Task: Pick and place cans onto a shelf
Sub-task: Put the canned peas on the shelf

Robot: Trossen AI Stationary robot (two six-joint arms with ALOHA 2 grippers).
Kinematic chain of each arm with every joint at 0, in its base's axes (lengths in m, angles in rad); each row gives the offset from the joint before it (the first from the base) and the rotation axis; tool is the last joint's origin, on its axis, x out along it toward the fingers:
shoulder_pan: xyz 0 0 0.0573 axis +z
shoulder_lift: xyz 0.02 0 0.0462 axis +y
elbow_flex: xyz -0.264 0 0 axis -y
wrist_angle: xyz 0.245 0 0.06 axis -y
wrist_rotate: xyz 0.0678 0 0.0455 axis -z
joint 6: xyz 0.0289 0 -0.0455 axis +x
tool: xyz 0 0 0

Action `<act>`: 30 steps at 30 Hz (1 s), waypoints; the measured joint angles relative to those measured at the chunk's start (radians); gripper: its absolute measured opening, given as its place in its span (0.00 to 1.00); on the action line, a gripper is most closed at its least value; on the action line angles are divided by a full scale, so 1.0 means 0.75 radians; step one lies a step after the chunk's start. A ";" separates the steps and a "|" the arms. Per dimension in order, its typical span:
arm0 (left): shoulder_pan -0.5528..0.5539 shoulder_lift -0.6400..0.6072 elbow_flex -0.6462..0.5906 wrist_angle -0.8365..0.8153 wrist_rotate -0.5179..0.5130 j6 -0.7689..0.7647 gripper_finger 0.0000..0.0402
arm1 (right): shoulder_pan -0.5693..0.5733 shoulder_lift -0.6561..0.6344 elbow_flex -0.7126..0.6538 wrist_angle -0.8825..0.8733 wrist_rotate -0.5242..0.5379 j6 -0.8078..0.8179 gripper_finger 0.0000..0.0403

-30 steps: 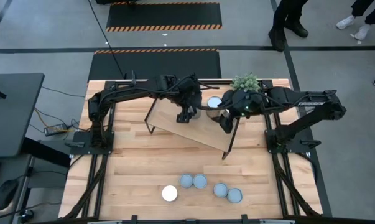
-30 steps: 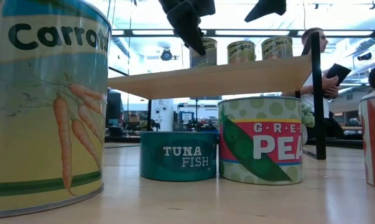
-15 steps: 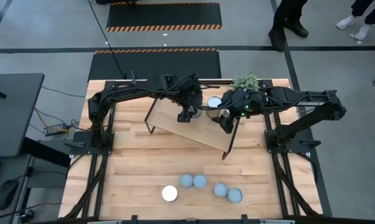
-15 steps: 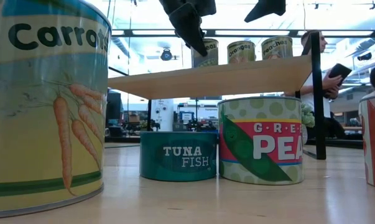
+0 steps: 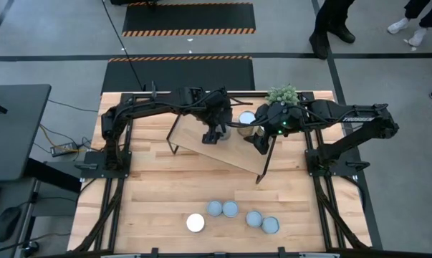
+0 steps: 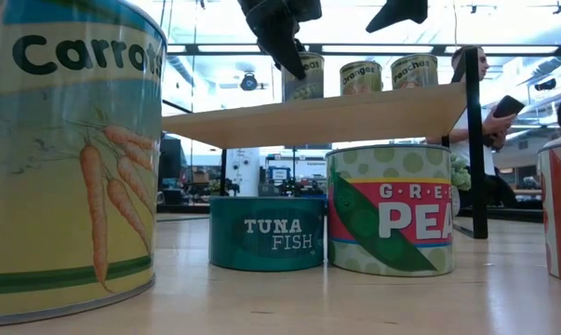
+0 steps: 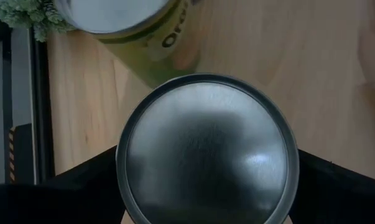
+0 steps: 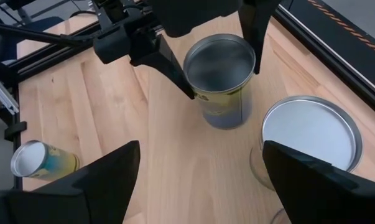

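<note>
Left gripper [image 5: 216, 132] was positioned over the shelf [image 5: 226, 152], fingers spread on either side of a silver-topped can [image 8: 221, 79] standing on the board; contact could not be confirmed. Right gripper [image 5: 259, 142] was held just beside it above the shelf, fingers spread, nothing between them. A white-topped can [image 5: 246, 118] was seen on the shelf near the potted plant [image 5: 283, 94]. Five more cans [image 5: 230, 209] were left on the counter [image 5: 158, 193] at the near edge.
</note>
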 joint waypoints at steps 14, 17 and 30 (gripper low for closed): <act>-0.022 0.003 -0.002 -0.072 -0.053 -0.066 0.99 | 0.009 0.000 0.001 0.001 -0.028 0.001 0.86; -0.028 0.003 -0.002 -0.068 -0.070 -0.069 0.99 | 0.009 0.000 0.001 0.001 -0.028 0.001 0.86; -0.028 -0.017 0.049 -0.048 -0.074 -0.081 1.00 | 0.009 0.000 0.001 0.002 -0.027 0.001 0.86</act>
